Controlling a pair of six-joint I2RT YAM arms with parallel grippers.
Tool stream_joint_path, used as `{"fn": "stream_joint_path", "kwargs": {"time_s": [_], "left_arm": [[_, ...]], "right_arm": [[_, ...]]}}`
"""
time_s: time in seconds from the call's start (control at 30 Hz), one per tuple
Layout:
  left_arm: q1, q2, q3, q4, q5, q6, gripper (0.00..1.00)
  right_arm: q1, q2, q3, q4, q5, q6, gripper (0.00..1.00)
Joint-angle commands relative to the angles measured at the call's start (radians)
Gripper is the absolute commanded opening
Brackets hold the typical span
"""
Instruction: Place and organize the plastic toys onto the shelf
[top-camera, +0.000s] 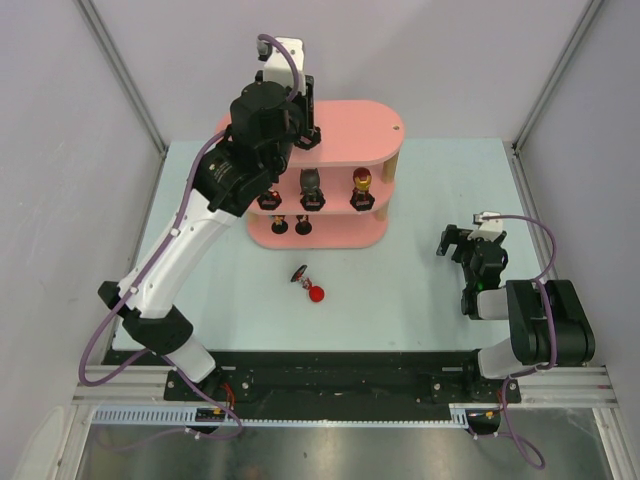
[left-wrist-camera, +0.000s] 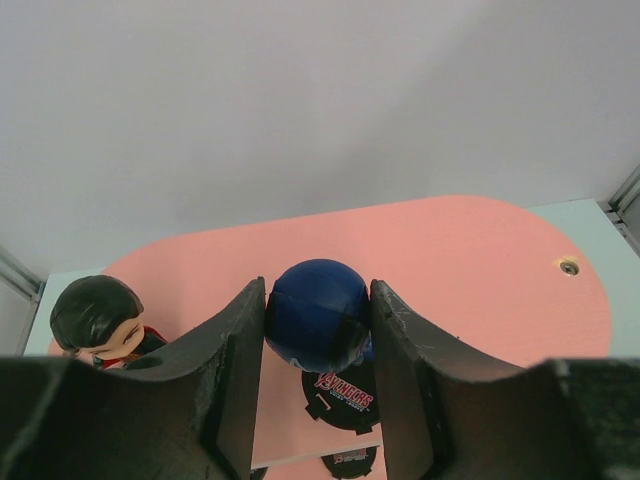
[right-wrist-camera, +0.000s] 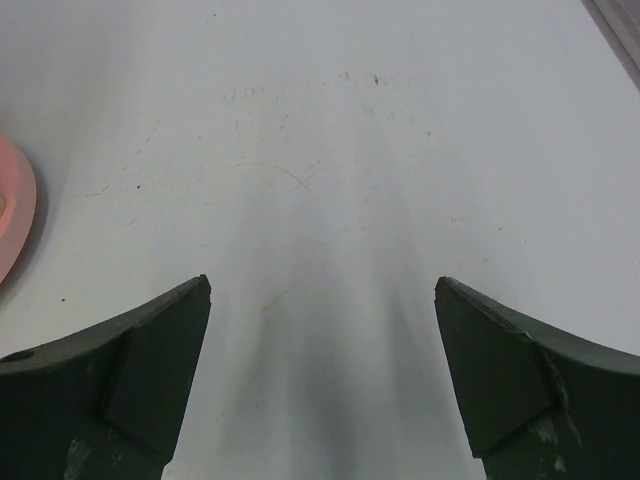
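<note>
The pink shelf (top-camera: 355, 122) stands at the back of the table. My left gripper (top-camera: 306, 130) hangs over its top board (left-wrist-camera: 470, 270), shut on a blue-headed toy (left-wrist-camera: 318, 312). Both fingers (left-wrist-camera: 240, 350) press the blue head, and the toy's black base (left-wrist-camera: 345, 398) sits low at the board's front edge. A dark-haired toy (left-wrist-camera: 95, 318) stands on the top board to its left. A black-headed toy (top-camera: 311, 182) and a red-gold one (top-camera: 361, 182) stand on the middle tier. A red-headed toy (top-camera: 311, 286) lies on the table. My right gripper (top-camera: 465, 243) is open and holds nothing.
Two small toys (top-camera: 291, 224) stand on the bottom tier, and another on the middle tier is half hidden under my left arm (top-camera: 268, 200). The right wrist view shows bare table (right-wrist-camera: 320, 150) and a sliver of the shelf's base (right-wrist-camera: 12, 205). Walls close in the table's sides and back.
</note>
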Motion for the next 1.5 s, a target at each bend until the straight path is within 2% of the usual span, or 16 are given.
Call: {"fn": "stream_joint_path", "kwargs": {"time_s": [0.0,0.53,1.2,1.47], "left_arm": [[0.007,-0.005,0.037,0.007,0.015,-0.015,0.00],[0.005,0.010,0.031,-0.004,0.038,-0.027,0.00],[0.007,0.024,0.027,-0.024,-0.021,-0.006,0.00],[0.012,0.018,0.024,-0.046,-0.002,-0.016,0.00]], "right_arm": [[0.002,0.015,0.020,0.042,-0.006,-0.021,1.00],[0.002,0.009,0.022,0.029,-0.002,-0.021,1.00],[0.002,0.010,0.022,0.029,-0.003,-0.021,1.00],[0.002,0.010,0.022,0.029,-0.003,-0.021,1.00]]}}
